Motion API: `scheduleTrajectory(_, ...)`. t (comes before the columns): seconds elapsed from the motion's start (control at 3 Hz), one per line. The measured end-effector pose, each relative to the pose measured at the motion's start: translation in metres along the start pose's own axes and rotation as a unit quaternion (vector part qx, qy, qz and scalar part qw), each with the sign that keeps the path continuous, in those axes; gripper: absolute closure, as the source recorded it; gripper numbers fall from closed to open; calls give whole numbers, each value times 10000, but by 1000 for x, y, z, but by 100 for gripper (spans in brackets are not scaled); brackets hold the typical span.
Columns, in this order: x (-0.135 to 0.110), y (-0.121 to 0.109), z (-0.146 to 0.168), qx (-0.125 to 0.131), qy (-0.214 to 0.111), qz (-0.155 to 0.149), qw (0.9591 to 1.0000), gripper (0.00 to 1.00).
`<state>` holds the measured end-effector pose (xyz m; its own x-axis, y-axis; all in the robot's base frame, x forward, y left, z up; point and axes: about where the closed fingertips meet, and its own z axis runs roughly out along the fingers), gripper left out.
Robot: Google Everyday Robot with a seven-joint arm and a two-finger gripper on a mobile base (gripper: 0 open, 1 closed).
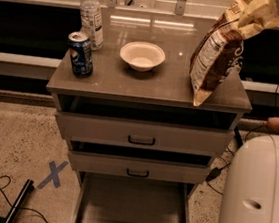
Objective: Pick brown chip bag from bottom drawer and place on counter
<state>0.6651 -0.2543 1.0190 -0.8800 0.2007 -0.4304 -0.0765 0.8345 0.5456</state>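
The robot's gripper (264, 14) hangs above the right edge of the counter (147, 87), clamped tight on the cream-yellow top of the brown chip bag (217, 57). The bag dangles at a tilt with its white label panel facing left and its lowest corner at the counter's front edge. Whether that corner touches the surface cannot be told. A blue soda can (80, 54) stands near the left edge, with a clear water bottle (92, 17) just behind it toward the back left corner. A white bowl (142, 56) sits mid-counter, well apart from the bag. Below the front edge, the two upper drawers (142, 133) show their black handles, and the bottom drawer (133, 208) stands pulled out, its pale floor showing. A blue tape cross (52, 174) marks the floor to the left.
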Motion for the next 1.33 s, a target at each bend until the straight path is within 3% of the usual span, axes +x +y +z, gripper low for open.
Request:
scheduleTrajectory(0.33,-11,-1,5,618,-105,-127,9980,100)
scheduleTrajectory(0.67,-13,-5,17,898,-44,-117,9959,100)
scheduleTrajectory(1.33,-6,-2,37,687,174,32,9975,100)
